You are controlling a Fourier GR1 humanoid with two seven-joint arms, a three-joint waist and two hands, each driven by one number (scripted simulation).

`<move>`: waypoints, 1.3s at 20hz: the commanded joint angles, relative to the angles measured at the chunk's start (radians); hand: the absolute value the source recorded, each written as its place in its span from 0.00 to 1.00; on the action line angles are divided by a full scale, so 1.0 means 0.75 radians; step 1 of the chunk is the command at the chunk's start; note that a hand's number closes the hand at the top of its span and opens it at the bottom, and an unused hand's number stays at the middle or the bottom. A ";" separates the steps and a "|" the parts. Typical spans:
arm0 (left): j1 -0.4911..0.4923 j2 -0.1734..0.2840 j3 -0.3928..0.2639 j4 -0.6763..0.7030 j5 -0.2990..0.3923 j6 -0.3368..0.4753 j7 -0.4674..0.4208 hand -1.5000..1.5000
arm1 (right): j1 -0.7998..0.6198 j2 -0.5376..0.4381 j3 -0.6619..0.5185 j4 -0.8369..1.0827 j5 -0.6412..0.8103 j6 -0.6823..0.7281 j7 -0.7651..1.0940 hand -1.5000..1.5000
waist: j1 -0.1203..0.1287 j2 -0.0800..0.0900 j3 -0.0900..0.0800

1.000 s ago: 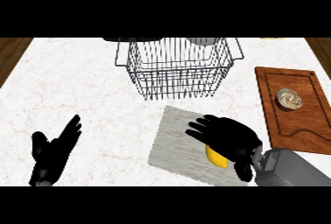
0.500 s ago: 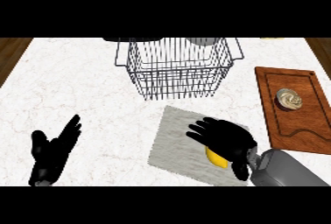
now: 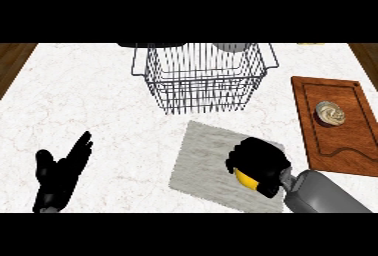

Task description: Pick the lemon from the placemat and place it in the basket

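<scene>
Right hand [image 3: 258, 161] fingers curl over the lemon [image 3: 246, 180] on the placemat [image 3: 203, 157].

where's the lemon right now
In the head view the lemon is low and right of centre, on the grey placemat, with the right hand curled over it. The wire basket stands farther back.

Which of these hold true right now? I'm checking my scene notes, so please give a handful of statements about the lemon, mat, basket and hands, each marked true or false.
1. The black right hand curls over the yellow lemon. True.
2. The lemon lies inside the wire basket. False: it is over the grey placemat.
3. The black left hand holds the basket. False: it rests open at the lower left.
4. A brown wooden board lies right of the placemat. True.
</scene>
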 commanded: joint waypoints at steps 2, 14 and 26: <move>0.020 0.000 -0.002 0.077 0.003 -0.015 0.107 0.50 | 0.029 -0.028 0.063 -0.007 0.139 -0.117 -0.071 1.00 | -0.004 0.012 -0.018; 0.066 -0.019 0.010 0.049 -0.018 -0.015 0.061 0.50 | 0.041 0.643 -0.018 0.150 0.228 -0.092 0.639 1.00 | 0.009 0.014 -0.024; 0.012 -0.041 -0.037 0.053 -0.043 -0.036 0.078 0.50 | -0.069 0.660 -0.039 -0.220 -0.024 -0.906 1.207 1.00 | 0.092 0.019 -0.010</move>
